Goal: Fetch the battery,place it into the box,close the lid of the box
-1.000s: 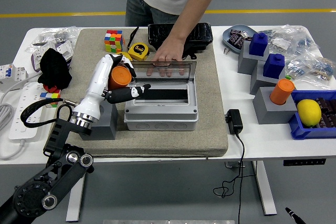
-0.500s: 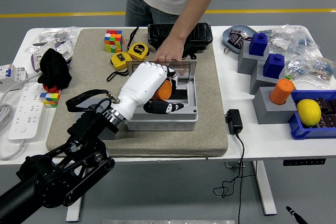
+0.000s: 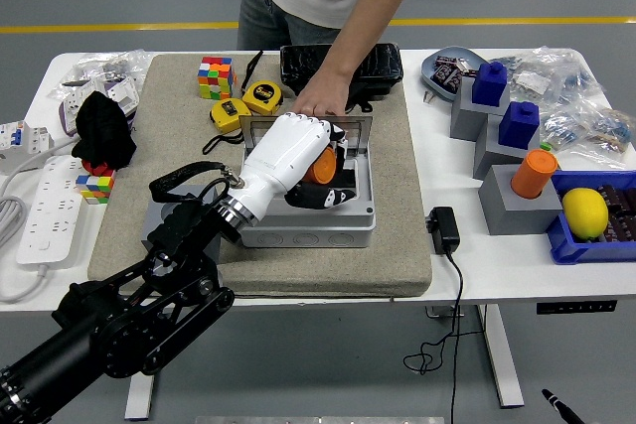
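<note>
My left hand (image 3: pixel 316 174), white-backed with black fingers, is over the open grey box (image 3: pixel 306 220) and shut on an orange battery (image 3: pixel 321 167). The battery hangs inside the box opening, toward its right half. The box's clear lid (image 3: pixel 353 130) stands raised at the back, held by a person's hand (image 3: pixel 318 101) reaching from the far side. The left arm (image 3: pixel 149 295) comes in from the lower left and hides the box's left part. A second orange battery (image 3: pixel 534 173) stands on a grey block at the right. My right hand is out of sight but for a fingertip at the bottom right edge.
The box sits on a beige mat (image 3: pixel 397 245). Behind it lie two yellow tape measures (image 3: pixel 262 96), a Rubik's cube (image 3: pixel 215 77) and a black case (image 3: pixel 368 65). Grey blocks with blue caps (image 3: pixel 489 84), a blue bin with a lemon (image 3: pixel 584 212) and a black adapter (image 3: pixel 443 229) fill the right.
My left hand carried the orange battery from the grey block at the box's left rightward over the box and now lower into its opening. The person's hand kept holding the lid.
</note>
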